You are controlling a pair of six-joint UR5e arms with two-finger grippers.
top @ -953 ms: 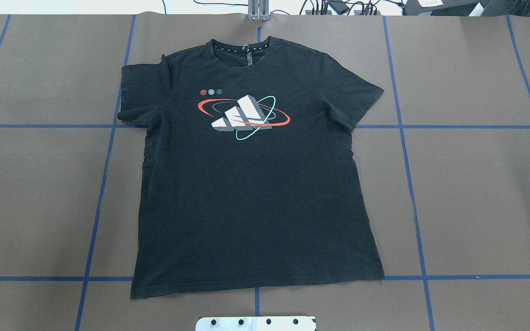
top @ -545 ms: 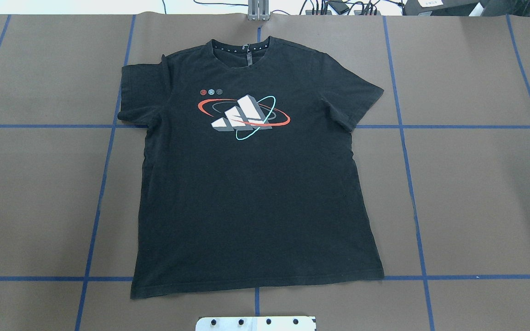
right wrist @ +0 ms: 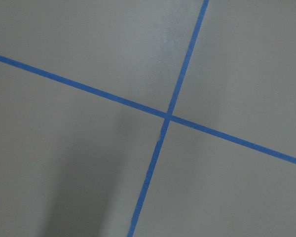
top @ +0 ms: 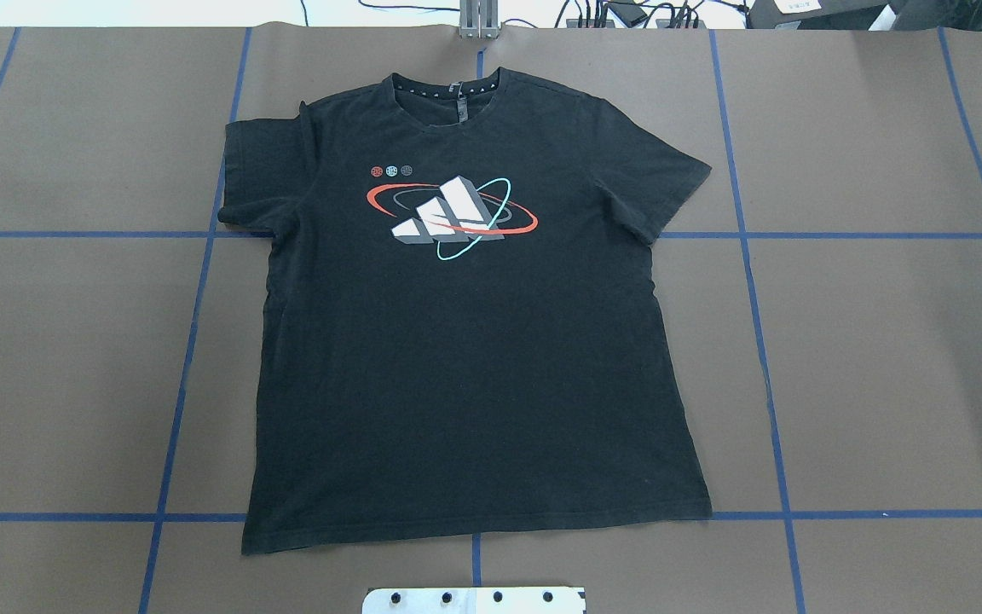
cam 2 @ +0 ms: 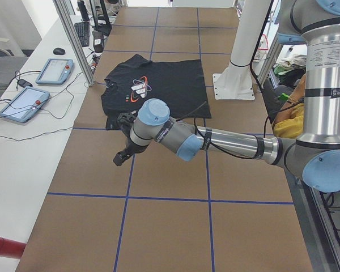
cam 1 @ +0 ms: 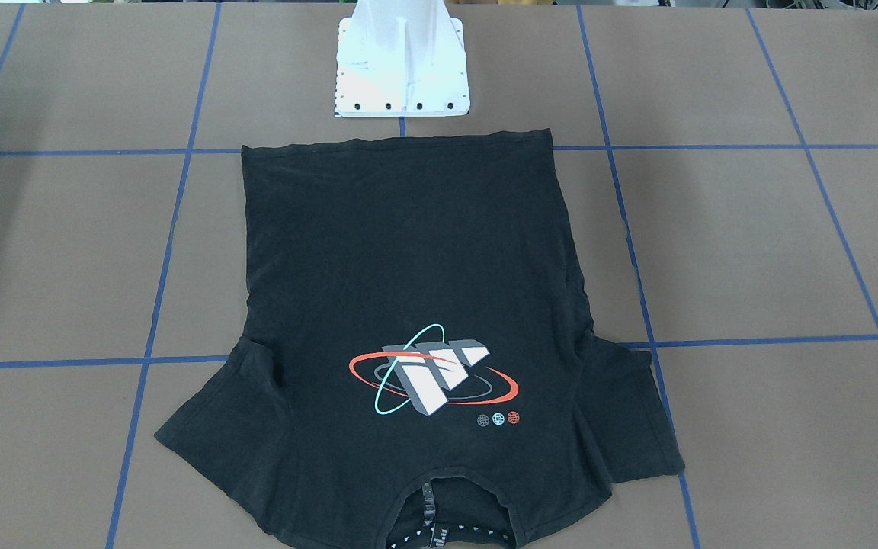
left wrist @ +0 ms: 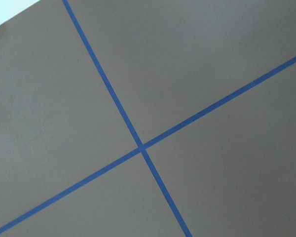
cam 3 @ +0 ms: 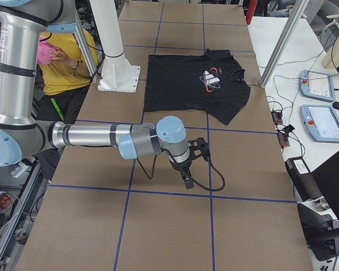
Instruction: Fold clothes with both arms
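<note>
The black T-shirt (top: 465, 358) lies flat and face up in the middle of the brown table, collar on the far side, with its grey-white block print (top: 450, 213) showing. It also appears in the front-facing view (cam 1: 408, 244). Neither arm shows in the overhead or front-facing views. My left gripper (cam 2: 122, 158) hangs over bare table, short of the shirt's sleeve. My right gripper (cam 3: 187, 180) hangs over bare table on the other side, apart from the shirt (cam 3: 189, 84). I cannot tell whether either one is open or shut. Both wrist views show table and blue tape crossings, the left one also a bit of white surface.
The white mount base (cam 1: 401, 69) stands just in front of the shirt's hem. A white bench with tablets (cam 2: 22, 105) and cables runs along the far table edge. A person in yellow (cam 3: 62, 62) sits behind the robot. Metal posts (cam 3: 282, 39) stand at the table's far edge.
</note>
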